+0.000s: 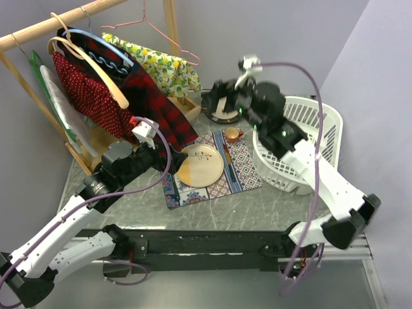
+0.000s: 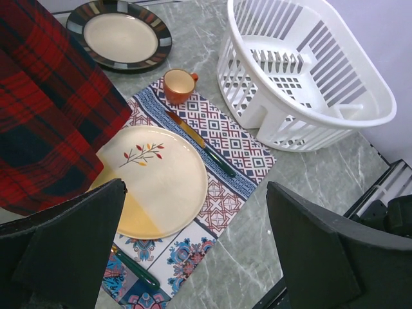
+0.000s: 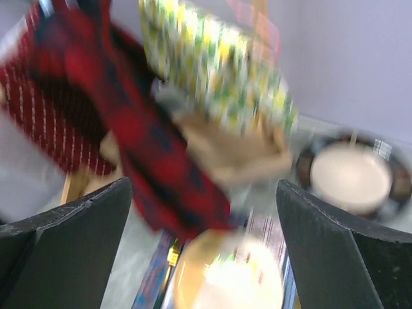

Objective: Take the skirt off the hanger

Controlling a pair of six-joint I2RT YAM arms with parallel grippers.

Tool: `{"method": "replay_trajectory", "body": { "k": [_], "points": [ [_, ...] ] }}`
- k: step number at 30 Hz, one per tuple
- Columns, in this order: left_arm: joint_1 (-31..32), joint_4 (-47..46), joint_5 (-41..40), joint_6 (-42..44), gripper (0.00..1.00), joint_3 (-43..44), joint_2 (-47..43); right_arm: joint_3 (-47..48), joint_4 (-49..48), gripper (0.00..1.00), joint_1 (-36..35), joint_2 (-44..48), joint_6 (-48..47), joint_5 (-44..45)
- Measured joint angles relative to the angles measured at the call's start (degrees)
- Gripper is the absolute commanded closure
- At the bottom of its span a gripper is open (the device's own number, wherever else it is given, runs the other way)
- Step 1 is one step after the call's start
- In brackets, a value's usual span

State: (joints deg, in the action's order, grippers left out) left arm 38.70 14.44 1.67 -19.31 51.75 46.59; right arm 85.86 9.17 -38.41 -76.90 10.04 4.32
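Skirt [image 1: 149, 96], red plaid; white slatted basket [image 1: 329, 129]

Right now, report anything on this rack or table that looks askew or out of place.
The red plaid skirt hangs askew, sloping steeply from the rail down toward the table, its hem reaching near the cream plate. The pink wire hanger beside it also sits tilted. Nothing looks spilled or broken.
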Motion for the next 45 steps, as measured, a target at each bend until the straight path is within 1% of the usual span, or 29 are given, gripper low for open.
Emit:
{"method": "replay_trajectory", "body": {
  "k": [2, 3, 5, 6, 8, 9, 10, 13, 17, 22, 27, 35, 41, 45],
  "points": [
    [0.0, 0.0, -0.3, 0.2, 0.03, 0.0, -0.3, 5.2, -1.1, 0.06, 2.5, -3.7, -1.2, -2.3],
    [0.0, 0.0, -0.4, 0.2, 0.03, 0.0, -0.7, 8.0, -1.5, 0.10, 4.1, -5.7, -1.6, -4.0],
    [0.0, 0.0, -0.5, 0.2, 0.03, -0.2, -1.5, 13.1, -2.3, 0.13, 6.8, -9.9, -2.0, -7.4],
    [0.0, -0.1, -0.5, 0.2, 0.03, -0.3, -1.9, 15.8, -2.4, 0.18, 8.1, -12.1, -2.1, -9.2],
    [0.0, -0.1, -0.5, 0.2, 0.03, -0.4, -2.5, 20.9, -2.9, 0.24, 10.3, -16.7, -2.1, -12.7],
    [0.0, -0.1, -0.5, 0.2, 0.03, -0.4, -2.6, 23.1, -3.2, 0.29, 11.2, -19.0, -2.2, -14.1],
    [0.0, -0.1, -0.4, 0.2, 0.03, -0.4, -2.6, 24.5, -3.4, 0.31, 11.7, -20.5, -2.1, -15.0],
    [0.0, -0.1, -0.3, 0.2, 0.03, -0.5, -2.5, 29.3, -4.0, 0.35, 13.2, -26.9, -2.3, -18.6],
    [0.0, -0.1, 0.0, 0.2, 0.03, -0.8, -2.5, 34.8, -4.5, 0.36, 13.8, -34.4, -2.3, -21.5],
    [0.0, -0.2, 0.1, 0.4, 0.03, -0.9, -1.8, 37.4, -7.5, 0.38, 13.8, -40.2, -2.6, -23.7],
    [0.0, -0.2, 0.2, 0.6, 0.03, -0.9, -1.1, 41.8, -10.2, 0.44, 13.9, -45.2, -2.5, -25.5],
    [0.0, -0.2, 0.2, 0.8, 0.03, -0.9, -0.2, 42.1, -15.3, 0.53, 13.9, -46.7, -0.3, -27.9],
    [0.0, -0.2, 0.2, 1.2, 0.03, -0.9, 0.2, 42.1, -19.2, 0.54, 13.9, -47.3, 1.9, -29.7],
    [0.0, -0.2, 0.2, 1.2, 0.03, -0.9, 0.2, 42.1, -19.9, 0.54, 13.6, -48.6, 2.1, -29.9]
  ]
}}
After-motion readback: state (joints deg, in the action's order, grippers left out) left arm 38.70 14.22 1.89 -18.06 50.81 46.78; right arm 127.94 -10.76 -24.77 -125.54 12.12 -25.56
